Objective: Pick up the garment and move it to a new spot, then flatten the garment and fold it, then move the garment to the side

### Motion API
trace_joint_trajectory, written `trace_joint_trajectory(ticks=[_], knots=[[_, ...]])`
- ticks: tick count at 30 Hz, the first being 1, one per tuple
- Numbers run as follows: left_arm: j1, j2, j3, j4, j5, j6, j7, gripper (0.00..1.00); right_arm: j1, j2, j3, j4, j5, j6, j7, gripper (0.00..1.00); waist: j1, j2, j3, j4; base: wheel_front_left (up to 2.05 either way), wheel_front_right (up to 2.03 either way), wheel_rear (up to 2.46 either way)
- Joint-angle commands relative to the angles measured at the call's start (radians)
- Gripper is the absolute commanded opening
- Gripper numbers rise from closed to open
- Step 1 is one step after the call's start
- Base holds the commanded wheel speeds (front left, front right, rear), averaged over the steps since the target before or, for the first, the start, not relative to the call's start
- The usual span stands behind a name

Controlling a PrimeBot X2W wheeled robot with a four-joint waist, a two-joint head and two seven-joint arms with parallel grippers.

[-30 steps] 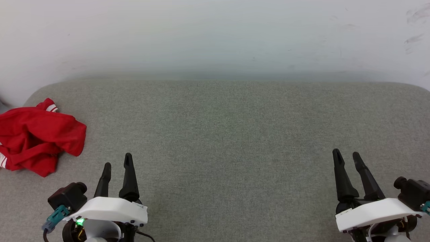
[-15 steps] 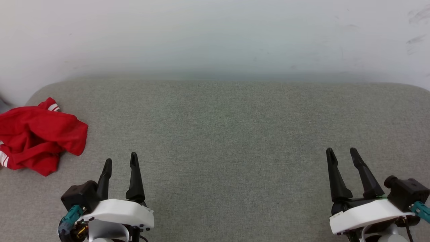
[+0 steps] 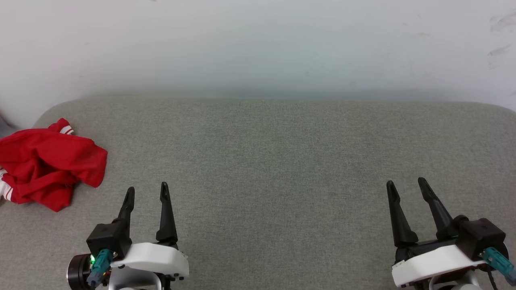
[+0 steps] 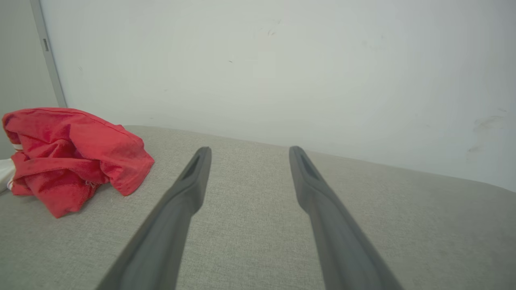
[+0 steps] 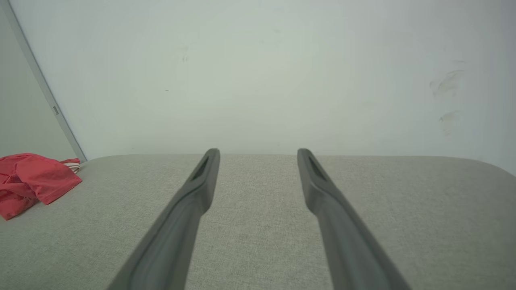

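The left gripper (image 3: 147, 187), two long dark tapered fingers on a white wrist housing, is held well above the near edge of the surface. Its jaws are spread wide with nothing between them, and bare cloth is seen through the gap in the left wrist view. The right gripper (image 3: 406, 181) is carried the same way at the opposite side, parted and empty. Both are judged to be poised in readiness, fingers pointed towards the wall, so that either can be sent out without first letting go of anything.

The garment (image 3: 48, 169), a crumpled red jersey-style T-shirt with white-and-red striped trim showing at its edges, is found in a heap at the far left end of the surface. It lies well apart from the right gripper and nearer to the left one, though it is not touched by it. Any lettering is hidden in the folds. Because of that position, the pick-up is judged to fall to the left arm, and no step of the task is yet done.

A broad stretch of the pale grey woven fabric surface (image 3: 274, 169), rounded at its far corners, lies between the grippers and would serve as the new spot. No obstacle is seen between the left gripper and the shirt. A plain off-white wall (image 3: 258, 40) stands close behind, faintly scuffed at the right. A grey vertical strip (image 4: 48, 60) is seen in the corner beside the heap. The shirt is cut off by the head view's left edge, so its full extent cannot be told.
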Motion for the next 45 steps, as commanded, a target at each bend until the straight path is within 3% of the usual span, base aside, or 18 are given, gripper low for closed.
trace_joint_trajectory(ticks=[1,8,30,45], knots=[[0.010,0.008,-0.007,-0.009,0.031,0.009,-0.011,1.00,0.000,0.000,0.002,-0.015,-0.034,0.000,-0.011,1.00,0.0000,0.0000,0.000,0.000,0.00,0.00,0.00],[0.013,0.006,-0.012,-0.011,0.081,0.008,-0.024,1.00,0.006,0.000,-0.002,-0.025,-0.092,0.000,-0.026,1.00,0.0000,0.0000,-0.001,0.002,0.00,0.00,0.00],[0.033,-0.033,0.025,0.007,0.221,-0.056,-0.066,1.00,0.019,0.000,-0.025,-0.025,-0.152,0.000,-0.065,1.00,0.0000,0.0000,-0.001,0.009,0.00,0.00,0.00],[0.035,-0.054,0.058,0.018,0.256,-0.085,-0.072,1.00,0.020,0.001,-0.043,0.008,-0.065,0.000,-0.072,1.00,0.0000,0.0000,0.003,0.010,0.00,0.00,0.00]])
